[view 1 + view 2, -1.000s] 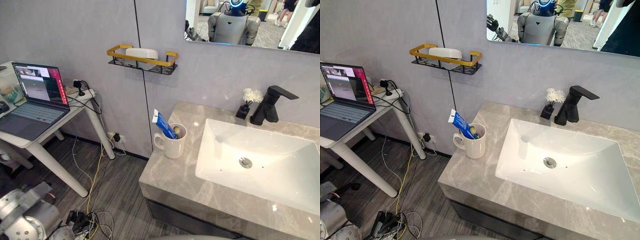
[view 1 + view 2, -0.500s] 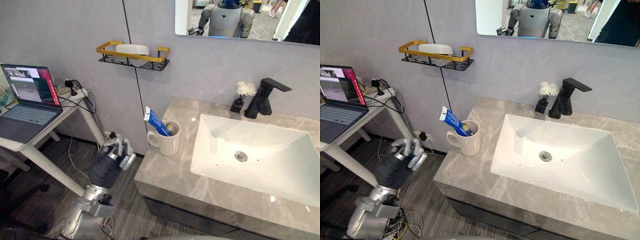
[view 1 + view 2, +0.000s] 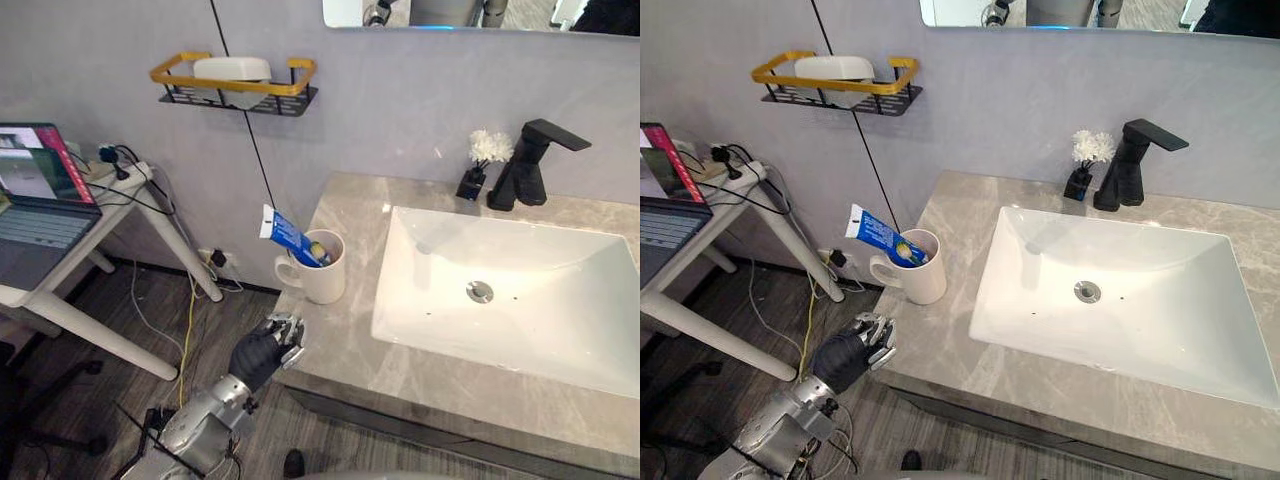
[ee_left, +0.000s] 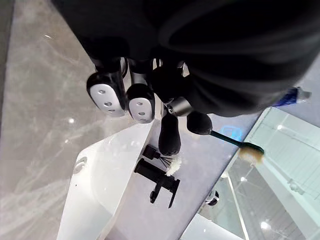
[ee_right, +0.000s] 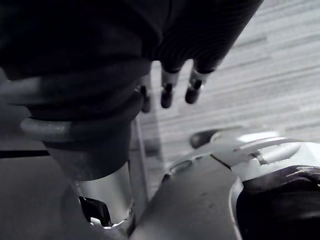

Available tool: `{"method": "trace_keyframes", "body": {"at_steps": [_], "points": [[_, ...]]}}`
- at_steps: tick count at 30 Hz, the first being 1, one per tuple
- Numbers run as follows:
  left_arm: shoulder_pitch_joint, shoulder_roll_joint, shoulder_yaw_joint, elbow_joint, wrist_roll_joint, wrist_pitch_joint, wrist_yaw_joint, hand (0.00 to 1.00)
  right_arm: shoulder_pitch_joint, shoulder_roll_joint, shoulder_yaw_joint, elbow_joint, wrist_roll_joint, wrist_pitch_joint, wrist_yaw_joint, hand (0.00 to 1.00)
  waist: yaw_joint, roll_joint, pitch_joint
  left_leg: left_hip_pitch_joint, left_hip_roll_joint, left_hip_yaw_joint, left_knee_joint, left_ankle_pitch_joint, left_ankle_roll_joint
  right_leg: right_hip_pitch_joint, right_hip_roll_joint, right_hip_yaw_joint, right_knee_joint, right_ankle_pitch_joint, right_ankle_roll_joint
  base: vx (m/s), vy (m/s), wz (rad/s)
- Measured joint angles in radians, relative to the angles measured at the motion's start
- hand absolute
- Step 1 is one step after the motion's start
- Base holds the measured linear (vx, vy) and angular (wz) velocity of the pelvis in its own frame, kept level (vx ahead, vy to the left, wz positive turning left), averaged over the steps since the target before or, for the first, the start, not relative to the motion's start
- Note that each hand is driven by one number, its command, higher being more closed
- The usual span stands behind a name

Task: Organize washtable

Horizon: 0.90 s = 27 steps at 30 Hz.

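The robot's left hand [image 3: 266, 349] hangs at the front left corner of the tabletop [image 3: 352, 345], just above its edge, fingers loosely bent and holding nothing. The mug [image 3: 323, 272] stands near that corner, a little further in. A blue toothpaste tube [image 3: 290, 236] leans out over its handle side, and a toothbrush [image 4: 250, 151] stands inside. The right hand [image 5: 168, 86] hangs low over the floor, fingers relaxed and empty.

The step in hand looks like a reach for the mug or what it holds. To do it well, the left hand should stay clear of the stone edge when going in, since a knock there would stop it short. The tube sticks out on the side the hand comes from, so the fingers should pass under or around it. A shove on the tube could tip the mug. The sink [image 3: 560, 262] lies just beside the mug, so any push should not go that way.
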Motion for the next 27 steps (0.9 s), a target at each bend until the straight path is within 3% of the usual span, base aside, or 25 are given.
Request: {"method": "trace_keyframes", "body": {"at_steps": [4, 12, 27], "points": [[-0.034, -0.054, 0.002, 0.048, 0.068, 0.0, 0.018, 1.0, -0.007, 0.006, 0.022, 0.0, 0.001, 0.001, 0.0, 0.0, 0.001, -0.025, 0.013, 0.0, -0.001, 0.011, 0.005, 0.0, 0.0, 0.003, 0.0, 0.005, -0.012, 0.003, -0.005, 0.05, -0.01, -0.04], [-0.073, -0.157, -0.001, 0.102, 0.138, 0.001, 0.02, 1.0, -0.012, 0.006, 0.034, -0.001, 0.0, 0.01, 0.002, 0.0, 0.0, -0.023, 0.015, 0.019, 0.001, 0.033, -0.001, 0.0, 0.0, 0.016, 0.0, 0.019, -0.016, 0.003, -0.005, 0.01, -0.009, -0.05], [-0.157, -0.195, -0.021, 0.167, 0.172, 0.008, 0.019, 1.0, -0.015, 0.015, 0.036, -0.003, 0.0, 0.027, 0.002, 0.0, -0.001, -0.044, 0.013, 0.017, 0.001, 0.036, -0.002, 0.0, -0.001, 0.02, 0.001, 0.021, -0.028, 0.008, 0.001, -0.01, -0.001, 0.0]]}}
